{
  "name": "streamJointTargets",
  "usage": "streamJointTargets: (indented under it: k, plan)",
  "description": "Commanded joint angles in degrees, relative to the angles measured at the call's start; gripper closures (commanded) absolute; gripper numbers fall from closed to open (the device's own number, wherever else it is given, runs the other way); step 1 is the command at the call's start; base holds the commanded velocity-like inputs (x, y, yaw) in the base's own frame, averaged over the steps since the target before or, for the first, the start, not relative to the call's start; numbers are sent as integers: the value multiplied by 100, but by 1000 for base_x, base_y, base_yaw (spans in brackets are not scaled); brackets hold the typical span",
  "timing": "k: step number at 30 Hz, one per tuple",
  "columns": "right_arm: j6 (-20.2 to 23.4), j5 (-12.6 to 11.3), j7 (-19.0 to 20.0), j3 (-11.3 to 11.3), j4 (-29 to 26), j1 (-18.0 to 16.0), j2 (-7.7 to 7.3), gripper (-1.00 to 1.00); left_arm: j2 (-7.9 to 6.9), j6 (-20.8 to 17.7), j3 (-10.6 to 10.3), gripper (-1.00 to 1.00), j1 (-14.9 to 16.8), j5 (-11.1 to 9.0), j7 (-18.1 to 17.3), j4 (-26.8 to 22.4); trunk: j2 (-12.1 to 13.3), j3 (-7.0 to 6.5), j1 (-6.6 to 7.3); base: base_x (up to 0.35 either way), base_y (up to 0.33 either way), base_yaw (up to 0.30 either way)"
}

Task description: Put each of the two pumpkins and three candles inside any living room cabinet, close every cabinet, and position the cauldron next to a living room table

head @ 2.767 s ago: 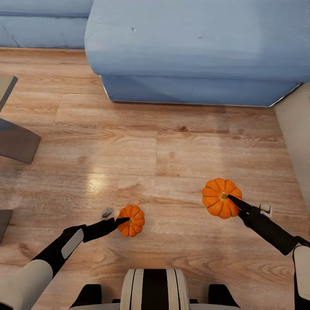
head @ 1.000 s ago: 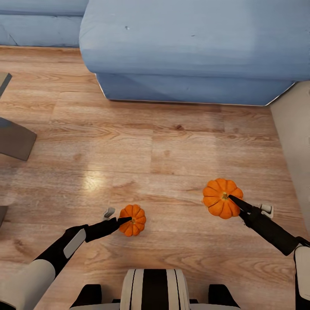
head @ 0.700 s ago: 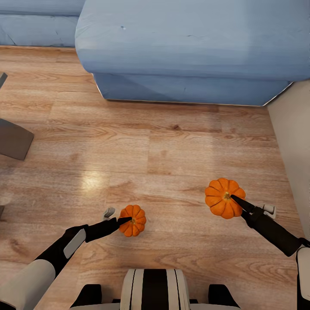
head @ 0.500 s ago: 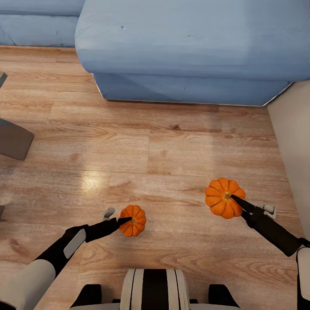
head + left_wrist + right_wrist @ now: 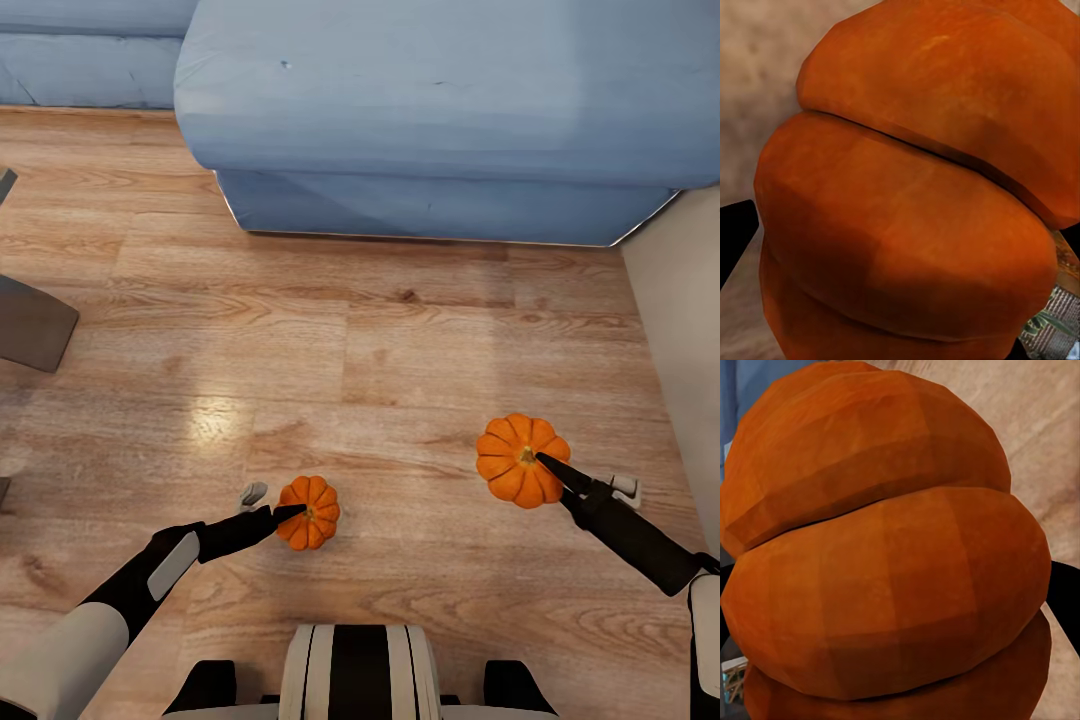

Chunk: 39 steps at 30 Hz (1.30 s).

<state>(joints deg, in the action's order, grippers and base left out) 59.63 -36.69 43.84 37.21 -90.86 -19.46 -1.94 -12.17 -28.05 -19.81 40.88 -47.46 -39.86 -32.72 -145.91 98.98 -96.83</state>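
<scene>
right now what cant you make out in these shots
- Left gripper: in the head view its far finger is behind the left pumpkin; the left wrist view is too close to show contact.
- Right gripper: likewise behind the right pumpkin.
- Sofa: cut by the head view's top edge.
- Grey object: cut by the left edge.

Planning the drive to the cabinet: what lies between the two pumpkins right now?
In the head view, just bare wood floor lies between the left pumpkin and the right pumpkin; each sits at a claw tip.
</scene>
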Motion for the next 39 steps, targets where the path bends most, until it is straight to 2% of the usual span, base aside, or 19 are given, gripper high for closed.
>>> streamJointTargets:
  k: [1, 29, 34, 39]
  plan:
    - [37, 1, 55, 10, 3, -2, 1, 100, -5, 10, -40, 100, -1, 65, 453, 12, -1, 3, 0, 0, 0, 0]
    - [37, 4, 55, 13, 6, -6, 1, 100, -8, 10, -40, 100, -1, 62, 420, -52, -1, 3, 0, 0, 0, 0]
    - [37, 4, 55, 14, 7, -5, 1, 100, -10, 10, -40, 100, -1, 62, 402, -56, 6, -107, 12, 0, 0, 0]
    - [37, 4, 55, 14, 7, -5, 1, 100, -13, 10, -40, 100, -1, 62, 381, -64, 6, -107, 12, 0, 0, 0]
